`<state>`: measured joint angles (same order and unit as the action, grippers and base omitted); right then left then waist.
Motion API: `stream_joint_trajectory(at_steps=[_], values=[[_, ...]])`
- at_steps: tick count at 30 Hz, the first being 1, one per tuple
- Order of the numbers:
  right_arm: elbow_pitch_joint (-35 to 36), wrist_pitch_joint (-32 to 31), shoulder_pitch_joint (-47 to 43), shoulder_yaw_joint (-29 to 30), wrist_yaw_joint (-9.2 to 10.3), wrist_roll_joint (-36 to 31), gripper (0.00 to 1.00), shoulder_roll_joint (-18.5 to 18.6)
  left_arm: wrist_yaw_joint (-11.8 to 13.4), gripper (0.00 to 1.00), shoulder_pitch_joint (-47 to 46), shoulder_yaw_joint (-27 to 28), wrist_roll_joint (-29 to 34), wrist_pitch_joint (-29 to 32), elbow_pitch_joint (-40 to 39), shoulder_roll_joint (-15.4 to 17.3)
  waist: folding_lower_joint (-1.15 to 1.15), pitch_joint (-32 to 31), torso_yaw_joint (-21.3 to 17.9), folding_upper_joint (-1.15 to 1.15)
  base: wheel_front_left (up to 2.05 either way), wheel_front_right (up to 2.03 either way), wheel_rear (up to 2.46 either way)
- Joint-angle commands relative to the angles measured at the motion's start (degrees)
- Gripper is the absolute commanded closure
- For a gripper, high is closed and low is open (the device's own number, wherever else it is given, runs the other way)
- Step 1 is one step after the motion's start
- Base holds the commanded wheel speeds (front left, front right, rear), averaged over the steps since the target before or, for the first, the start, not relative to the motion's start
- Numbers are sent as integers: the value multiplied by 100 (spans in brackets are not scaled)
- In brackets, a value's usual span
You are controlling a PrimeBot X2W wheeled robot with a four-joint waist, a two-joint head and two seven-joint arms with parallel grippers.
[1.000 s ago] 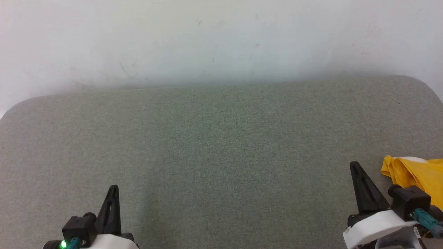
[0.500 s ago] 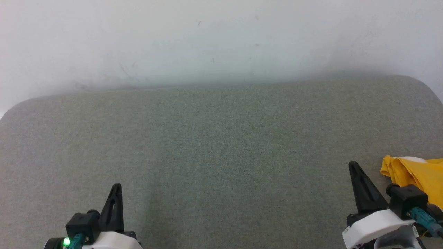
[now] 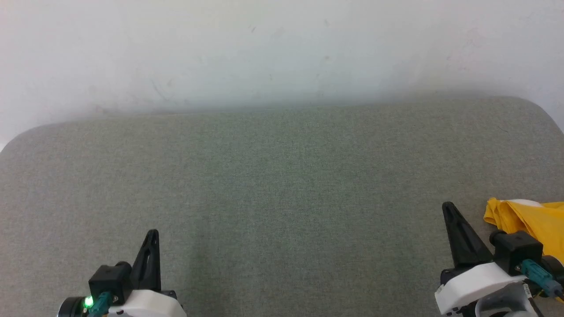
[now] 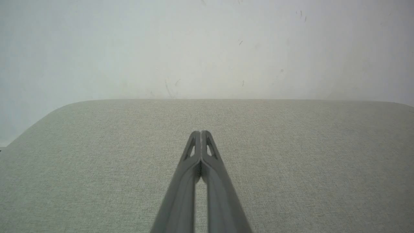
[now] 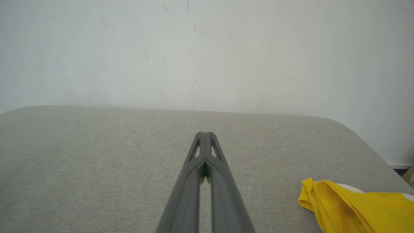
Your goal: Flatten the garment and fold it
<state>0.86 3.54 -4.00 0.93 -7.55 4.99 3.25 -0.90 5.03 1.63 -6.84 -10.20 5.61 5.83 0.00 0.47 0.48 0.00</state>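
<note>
Both jaws are pressed tight together, and we're holding nothing in either. Nearest us, our left gripper sits over the near left part of the table, its two dark fingers meeting in a single point aimed at the table's far edge. Our right gripper does the same over the table's near right part. Just beside it, toward the table's right edge, we see the yellow T-shirt lying bunched in folds on the cloth, clear of the fingers, with a sliver of white along its top. It runs off past the frame, so we cannot tell its full shape. Farther on, the table's grey-green cloth stretches to its rounded far corners. Behind the table's far edge stands a pale, scuffed wall.
</note>
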Motion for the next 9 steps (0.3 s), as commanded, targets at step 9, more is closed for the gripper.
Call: stream_joint_trajectory(at_steps=[9], values=[[-18, -46, 96, -22, 3, -104, 100, -14, 33, 100, -160, -31, 120, 133, -96, -48, 0, -5, -5, 0, 0, 0, 0]])
